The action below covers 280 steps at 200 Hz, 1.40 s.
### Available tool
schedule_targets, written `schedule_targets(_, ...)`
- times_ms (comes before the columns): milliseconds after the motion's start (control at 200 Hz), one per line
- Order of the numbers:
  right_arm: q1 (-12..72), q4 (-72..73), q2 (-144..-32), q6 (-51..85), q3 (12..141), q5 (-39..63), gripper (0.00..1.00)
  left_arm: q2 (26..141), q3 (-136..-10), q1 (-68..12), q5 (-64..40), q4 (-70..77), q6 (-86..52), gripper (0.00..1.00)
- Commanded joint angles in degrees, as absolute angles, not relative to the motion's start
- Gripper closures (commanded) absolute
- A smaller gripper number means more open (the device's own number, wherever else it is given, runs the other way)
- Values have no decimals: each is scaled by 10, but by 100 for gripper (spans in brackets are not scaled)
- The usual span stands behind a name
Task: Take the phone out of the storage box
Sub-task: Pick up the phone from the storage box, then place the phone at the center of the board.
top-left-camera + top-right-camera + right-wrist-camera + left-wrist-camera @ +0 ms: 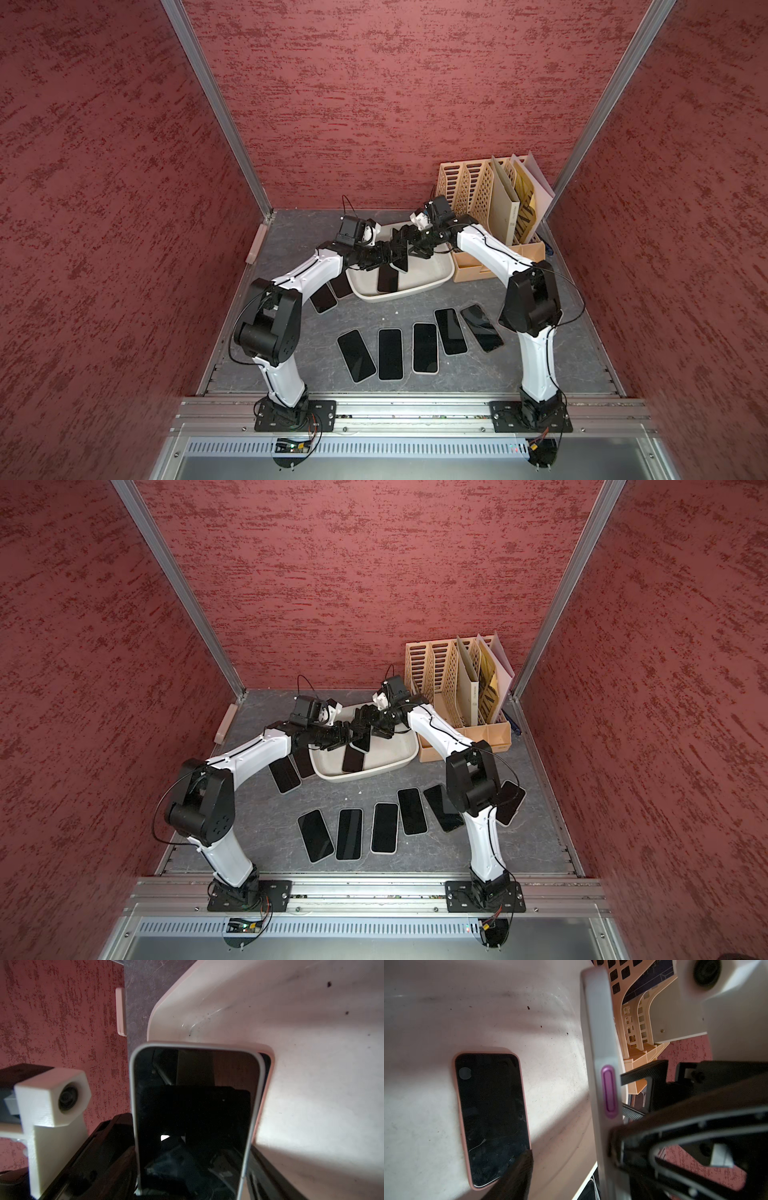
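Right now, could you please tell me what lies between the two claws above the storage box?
A white-cased phone, held by the right claw; the left wrist view shows it edge-on, with the left claw open around it.

Left hand (390, 254) and right hand (412, 246) at one raised phone (401, 262) over the storage box (399, 296).

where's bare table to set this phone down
Bare strip between the near rim of the storage box and the row of phones; also the table's back-left corner. Crowded: two phones left of the box, file organizer on its right.
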State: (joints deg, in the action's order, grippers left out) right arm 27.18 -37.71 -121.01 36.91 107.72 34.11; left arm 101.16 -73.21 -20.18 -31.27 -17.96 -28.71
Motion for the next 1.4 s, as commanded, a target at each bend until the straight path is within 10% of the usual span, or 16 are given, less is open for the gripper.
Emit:
schedule_targets(0,285,-345,-1184,379,1066,364,35,1023,-741,-206,-319,-165,-295,57)
schedule_targets(190,299,-345,-1180,380,1062,362,29,1020,-726,-203,-337,-163,-319,100)
schedule_targets(326,299,-368,-1172,364,1077,316,2,963,-667,-176,-344,-151,-347,100)
schedule_targets(736,313,-421,-1217,325,1143,262,2,628,-433,64,-225,-323,-346,100)
schedule_targets(1398,354,-559,-1297,237,1212,189,1,770,-394,186,-244,-258,-238,100)
